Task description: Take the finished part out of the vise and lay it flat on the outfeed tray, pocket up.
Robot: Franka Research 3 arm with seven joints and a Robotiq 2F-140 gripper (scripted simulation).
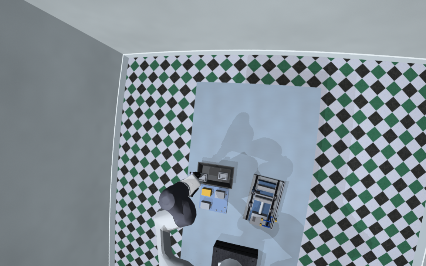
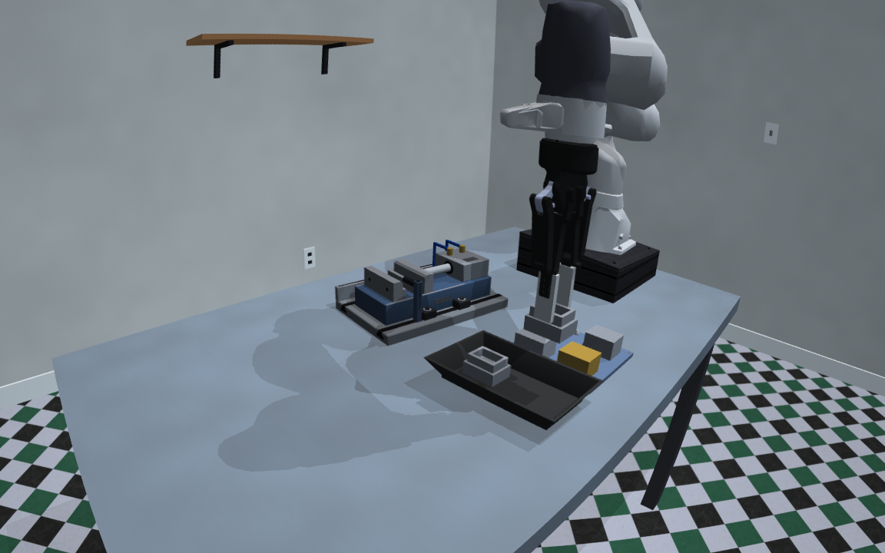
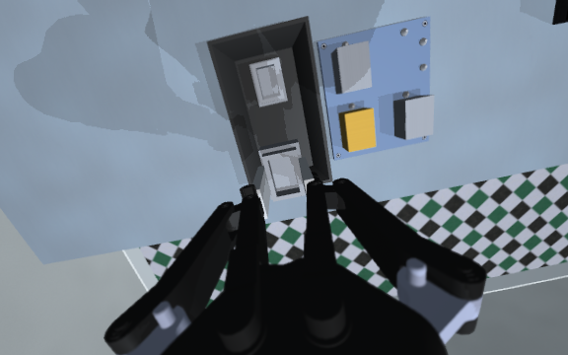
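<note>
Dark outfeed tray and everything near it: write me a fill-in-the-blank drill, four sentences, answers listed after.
1. The black hand is shut on a grey pocketed part above the dark outfeed ____.
2. A second grey pocketed part already lies on the dark tray with its pocket facing ____.
3. On the blue fixture plate beside the tray, two blocks are grey and one is ____.
4. The blue vise holds ____ part between its jaws.

Answers: tray; up; yellow; no

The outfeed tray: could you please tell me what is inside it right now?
The outfeed tray holds one pocketed part lying flat; the gripper grips a second part over the near end. The floor beneath it is hidden.
</note>
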